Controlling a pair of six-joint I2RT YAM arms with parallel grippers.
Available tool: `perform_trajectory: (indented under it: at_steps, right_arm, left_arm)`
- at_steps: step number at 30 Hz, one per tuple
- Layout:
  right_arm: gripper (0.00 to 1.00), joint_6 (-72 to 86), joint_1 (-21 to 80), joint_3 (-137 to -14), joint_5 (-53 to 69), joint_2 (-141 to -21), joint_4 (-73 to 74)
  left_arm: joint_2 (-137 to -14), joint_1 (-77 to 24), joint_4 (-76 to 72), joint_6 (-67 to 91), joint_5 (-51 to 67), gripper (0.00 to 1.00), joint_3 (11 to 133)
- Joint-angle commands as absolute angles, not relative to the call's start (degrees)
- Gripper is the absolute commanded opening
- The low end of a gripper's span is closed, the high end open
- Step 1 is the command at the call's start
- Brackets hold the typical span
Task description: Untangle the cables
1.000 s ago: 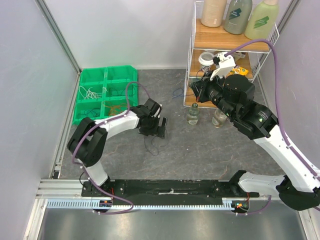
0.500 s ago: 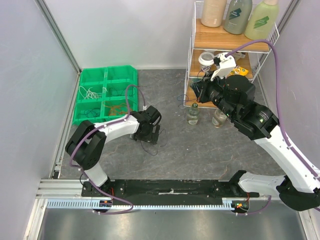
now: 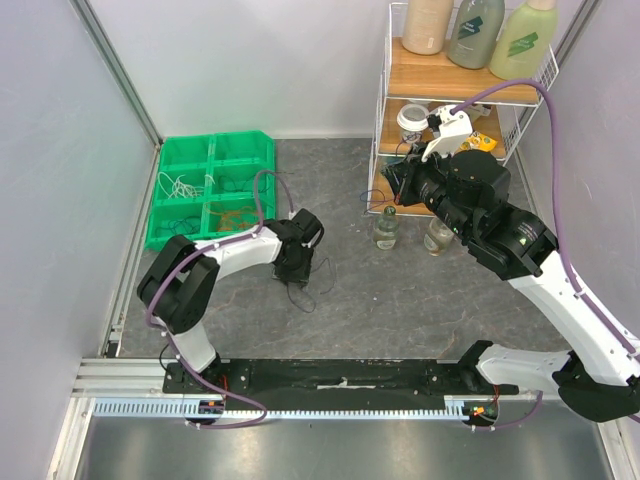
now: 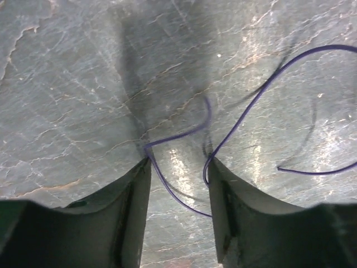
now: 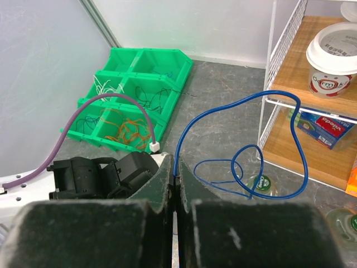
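Note:
A thin dark purple cable (image 4: 252,105) lies in loose curls on the grey table. One stretch of it crosses the gap between the fingers of my left gripper (image 4: 179,163). That gripper is open, with both fingertips down at the table and touching the wire. From above, the left gripper (image 3: 297,268) is over this small dark cable (image 3: 301,296). My right gripper (image 5: 175,168) is shut on a blue cable (image 5: 183,134), held above the table in front of the rack. The blue cable loops to the right and hangs from the right gripper (image 3: 392,181).
A green divided bin (image 3: 215,138) at the back left holds sorted white, dark and orange wires. A wire rack (image 3: 384,120) with wooden shelves stands at the back right, with bottles, a cup (image 5: 334,53) and packets. Two glass jars (image 3: 386,228) stand in front of it.
My left gripper has come down onto the dark cable on the table and its jaws have narrowed around it. The right arm has stayed still, holding the blue cable.

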State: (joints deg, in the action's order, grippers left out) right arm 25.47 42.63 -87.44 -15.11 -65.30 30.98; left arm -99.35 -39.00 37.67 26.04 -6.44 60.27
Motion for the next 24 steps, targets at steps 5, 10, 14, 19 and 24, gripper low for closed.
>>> perform_trajectory:
  at_steps: [5, 10, 14, 19, 24]
  right_arm:
    - [0.00, 24.8, 42.5, -88.4, -15.6, -64.5, 31.0]
    - [0.00, 24.8, 42.5, -88.1, -16.0, -64.4, 31.0]
    - [0.00, 24.8, 42.5, -88.0, -15.9, -64.6, 30.9]
    - [0.00, 24.7, 42.5, -87.8, -15.3, -64.7, 31.0]
    - [0.00, 23.9, 42.5, -87.9, -15.1, -64.3, 31.1]
  left_arm:
    - [-100.1, -38.7, 35.3, 25.4, -8.4, 0.02, 62.1]
    - [-91.2, -38.5, 35.4, 23.9, -12.2, 0.02, 61.4]
    - [-83.9, -36.7, 36.6, 24.7, -16.6, 0.02, 62.1]
    - [-78.5, -28.3, 41.6, 28.8, -23.9, 0.02, 64.9]
    - [-76.7, -12.2, 43.7, 33.3, -23.6, 0.02, 69.6]
